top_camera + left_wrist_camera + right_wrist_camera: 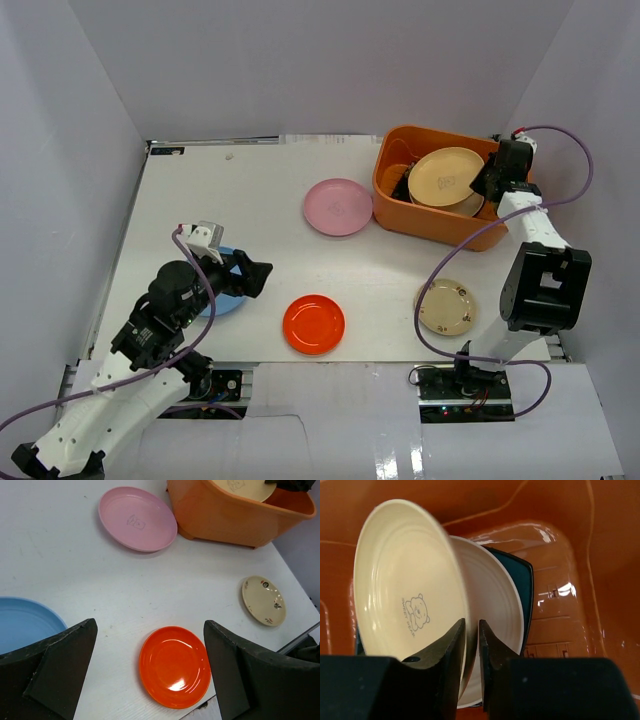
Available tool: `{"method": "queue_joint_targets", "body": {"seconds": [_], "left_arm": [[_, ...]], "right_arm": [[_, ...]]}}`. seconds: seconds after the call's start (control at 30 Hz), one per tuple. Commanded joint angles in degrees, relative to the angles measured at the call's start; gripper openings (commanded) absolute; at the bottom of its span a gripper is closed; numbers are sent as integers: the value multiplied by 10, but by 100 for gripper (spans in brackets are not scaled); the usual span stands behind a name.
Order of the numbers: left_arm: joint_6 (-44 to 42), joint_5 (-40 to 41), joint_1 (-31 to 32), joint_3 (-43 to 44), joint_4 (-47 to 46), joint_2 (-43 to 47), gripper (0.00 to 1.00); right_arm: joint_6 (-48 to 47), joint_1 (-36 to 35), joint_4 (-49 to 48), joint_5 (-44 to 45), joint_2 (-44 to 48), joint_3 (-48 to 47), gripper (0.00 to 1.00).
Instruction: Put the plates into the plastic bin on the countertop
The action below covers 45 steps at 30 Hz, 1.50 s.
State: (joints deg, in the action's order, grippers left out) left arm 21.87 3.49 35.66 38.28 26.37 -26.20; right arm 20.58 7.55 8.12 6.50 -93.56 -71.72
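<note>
The right gripper (471,647) is clamped on the lower rim of the yellow plate (405,580), one finger on each face. The plate stands tilted on edge inside the plastic bin (395,212), at the far right of the countertop (200,190). It is down among the others but not yet let go. Leaning just behind it in the bin are a cream plate (495,605) and a dark teal square plate (526,587), of which only an edge shows. Whether anything lies under them I cannot tell.

That makes two plates in and a third about to be released, by my reckoning.

The left gripper (258,278) hangs with its jaws wide apart and holding nothing, at the near left just above the light blue plate (22,625). Four plates are left out on the countertop:
- the light blue plate at the near left;
- the red-orange plate (174,666) at the near middle;
- the small beige plate (263,600) at the near right;
- the pink plate (137,519) just left of the bin (the closest to it).
</note>
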Motion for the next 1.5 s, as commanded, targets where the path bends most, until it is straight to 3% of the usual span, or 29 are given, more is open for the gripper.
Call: {"method": "queue_joint_targets", "body": {"seconds": [0.0, 0.1, 0.13, 0.23, 0.33, 0.47, 0.5, 0.6, 0.7, 0.8, 0.87, 0.93, 1.0, 1.33, 1.47], "left_arm": [[-8, 21, 1, 0, 14, -11, 98], [-6, 17, 1, 0, 14, -11, 98], [-6, 18, 1, 0, 13, -11, 98], [-5, 23, 1, 0, 13, -10, 98], [-4, 28, 0, 1, 13, -9, 98], [-4, 39, 0, 3, 14, -10, 98], [-4, 43, -1, 3, 14, -10, 98], [1, 76, -4, 5, 16, -5, 98], [6, 107, -9, 4, 22, 5, 98], [19, 137, -15, 2, 26, 16, 98], [23, 151, -17, 0, 27, 18, 98], [24, 147, -23, 0, 27, 13, 98], [24, 141, -27, 1, 28, 1, 98], [22, 119, -45, 3, 25, -21, 98], [22, 118, -47, 3, 25, -25, 97]], "right_arm": [[2, 6, -11, 37, 4, 6, 24], [1, 10, -11, 54, 8, 17, 37], [1, 9, -11, 62, 14, 18, 52], [1, 9, -4, 62, 34, 6, 78], [-17, -6, 1, 47, 57, -16, 84], [-92, -94, -27, 24, 87, -24, 81], [-112, -151, -28, 13, 87, -29, 78], [-185, -260, -16, -58, 56, -61, 56], [-237, -353, 26, -53, -5, -115, 24], [-286, -433, 79, -9, -82, -178, 23], [-305, -462, 115, 2, -140, -223, 29], [-321, -484, 132, -6, -175, -244, 50], [-321, -489, 144, -26, -217, -264, 62], [-312, -497, 138, -77, -296, -257, 61], [-310, -505, 131, -69, -325, -259, 45]]}}
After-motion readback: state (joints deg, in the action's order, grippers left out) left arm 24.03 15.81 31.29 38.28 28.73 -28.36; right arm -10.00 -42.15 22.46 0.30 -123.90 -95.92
